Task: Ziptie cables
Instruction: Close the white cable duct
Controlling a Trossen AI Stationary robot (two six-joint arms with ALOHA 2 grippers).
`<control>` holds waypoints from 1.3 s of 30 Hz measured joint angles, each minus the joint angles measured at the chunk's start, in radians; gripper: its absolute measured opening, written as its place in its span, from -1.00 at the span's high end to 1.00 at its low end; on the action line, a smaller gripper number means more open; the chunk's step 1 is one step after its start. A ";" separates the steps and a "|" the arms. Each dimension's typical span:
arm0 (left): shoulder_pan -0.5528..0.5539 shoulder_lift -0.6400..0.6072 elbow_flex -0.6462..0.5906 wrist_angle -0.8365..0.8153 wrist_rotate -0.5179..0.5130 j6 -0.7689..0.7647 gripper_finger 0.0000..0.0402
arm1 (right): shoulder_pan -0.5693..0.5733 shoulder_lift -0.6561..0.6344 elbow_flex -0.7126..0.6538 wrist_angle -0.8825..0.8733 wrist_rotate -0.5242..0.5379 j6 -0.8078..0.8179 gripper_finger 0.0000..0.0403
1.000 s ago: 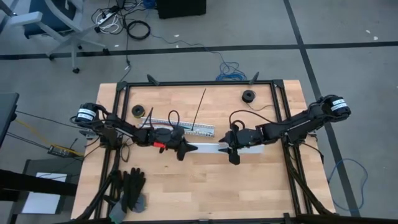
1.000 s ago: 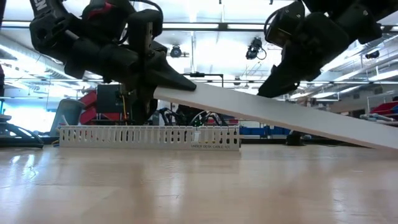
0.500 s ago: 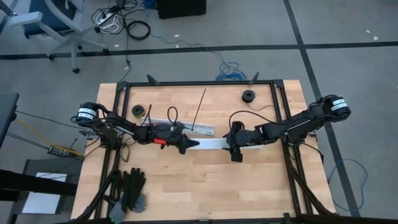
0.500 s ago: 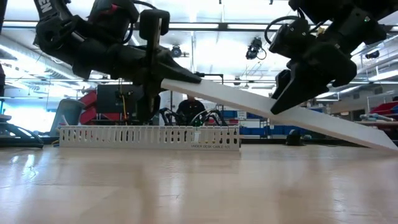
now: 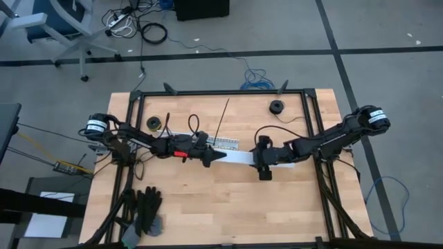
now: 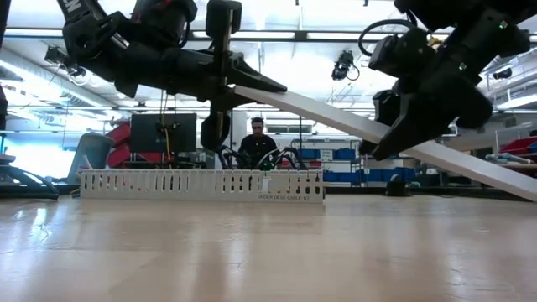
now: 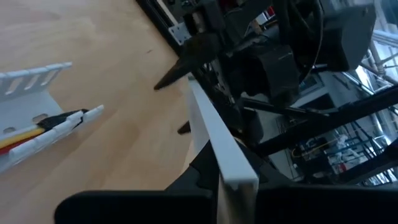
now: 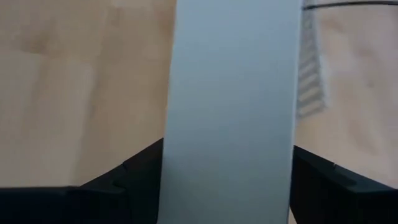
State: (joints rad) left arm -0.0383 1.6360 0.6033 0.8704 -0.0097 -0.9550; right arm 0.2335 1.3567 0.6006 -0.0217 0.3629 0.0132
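- Cables [image 7: 37,134]: thin wires, one red and one yellow visible in the left wrist view, ending in small white and dark plugs. They lie in the open end of the channel [image 5: 201,140] on the table, toward the left arm's side. In the high view they are too small to make out.
- Handling, as a judgement: the wires look light and limp, likely to splay or slip when lifted. The best hold is probably on the gathered run just behind the plugs, pinched gently across all strands.
- Channel: a long white slotted piece, lying flat on the wooden table [image 5: 228,200], just behind the two grippers.
- Strip [image 6: 352,126]: a flat white stiff length, probably the channel's cover, held in the air between the arms. It slopes down from the left gripper's end toward the right side of the low view.
- Left gripper [image 5: 211,158]: clamped tight on one end of the strip, near the table's middle, above the channel's near edge.
- Right gripper [image 5: 265,168]: fingers [image 8: 134,180] straddle the strip's width, set wide on either side of it; whether they press on it or only bracket it cannot be told.
- Surroundings: two small dark spools [image 5: 277,106] and a thin dark rod [image 5: 223,117] lie farther back; black gloves [image 5: 147,207] rest at the near left edge.
- Background: a person [image 6: 256,144] stands in the room beyond the table.
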 joint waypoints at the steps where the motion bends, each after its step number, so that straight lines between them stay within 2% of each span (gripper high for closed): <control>1: 0.000 0.000 0.000 -0.003 -0.002 -0.007 1.00 | 0.004 0.000 0.000 -0.011 0.037 0.000 -0.30; 4: 0.000 0.000 0.000 -0.006 -0.018 -0.019 1.00 | 0.015 0.000 0.000 -0.021 0.090 0.001 -0.24; 13: 0.000 0.000 0.000 -0.006 -0.043 -0.019 1.00 | 0.017 0.000 0.000 -0.023 0.089 0.035 0.00; 25: 0.000 0.000 0.000 -0.014 -0.048 0.163 0.96 | -0.003 0.000 0.000 -0.041 0.050 0.111 0.00; 29: -0.001 0.000 0.000 -0.041 -0.032 0.226 0.83 | -0.004 0.000 0.000 -0.044 0.048 0.128 0.01; 33: -0.001 0.000 0.000 -0.087 -0.013 0.291 0.61 | -0.008 0.000 0.000 -0.046 0.031 0.167 -0.01; 39: -0.001 0.000 0.000 -0.147 -0.013 0.456 0.31 | -0.009 0.000 0.000 -0.077 0.006 0.230 -0.01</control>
State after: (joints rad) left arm -0.0395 1.6360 0.6029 0.7232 -0.0223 -0.4988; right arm 0.2245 1.3567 0.6006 -0.0986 0.3686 0.2431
